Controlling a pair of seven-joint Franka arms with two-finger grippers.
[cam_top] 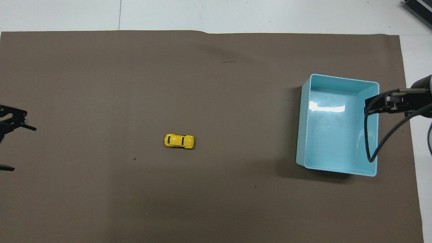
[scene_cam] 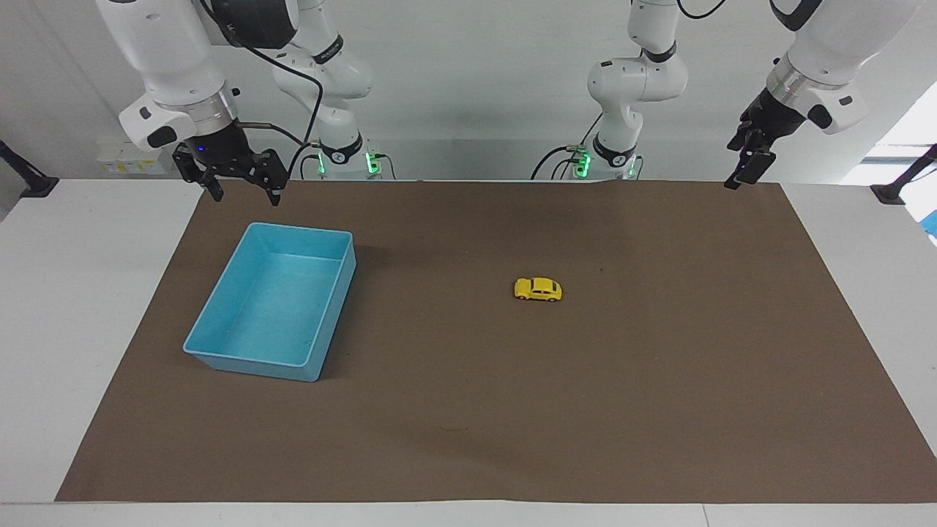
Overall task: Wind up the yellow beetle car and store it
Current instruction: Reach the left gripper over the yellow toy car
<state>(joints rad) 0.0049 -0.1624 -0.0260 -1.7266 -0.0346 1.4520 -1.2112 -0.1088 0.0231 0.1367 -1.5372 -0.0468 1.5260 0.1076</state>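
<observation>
The yellow beetle car (scene_cam: pixel 538 289) stands on its wheels near the middle of the brown mat; it also shows in the overhead view (cam_top: pixel 179 141). The empty blue bin (scene_cam: pixel 252 366) sits toward the right arm's end of the table, seen from above too (cam_top: pixel 334 169). My right gripper (scene_cam: pixel 245 194) hangs open and empty over the mat's edge, just beside the bin's wall farthest from the car; it shows in the overhead view (cam_top: pixel 384 103). My left gripper (scene_cam: pixel 743 172) is open and empty, raised over the mat's edge at the left arm's end, well apart from the car (cam_top: pixel 24 149).
The brown mat (scene_cam: pixel 468 439) covers most of the white table (scene_cam: pixel 73 293). A black cable (cam_top: pixel 371 148) hangs from the right arm over the bin. Black clamp stands (scene_cam: pixel 897 187) sit at the table's corners.
</observation>
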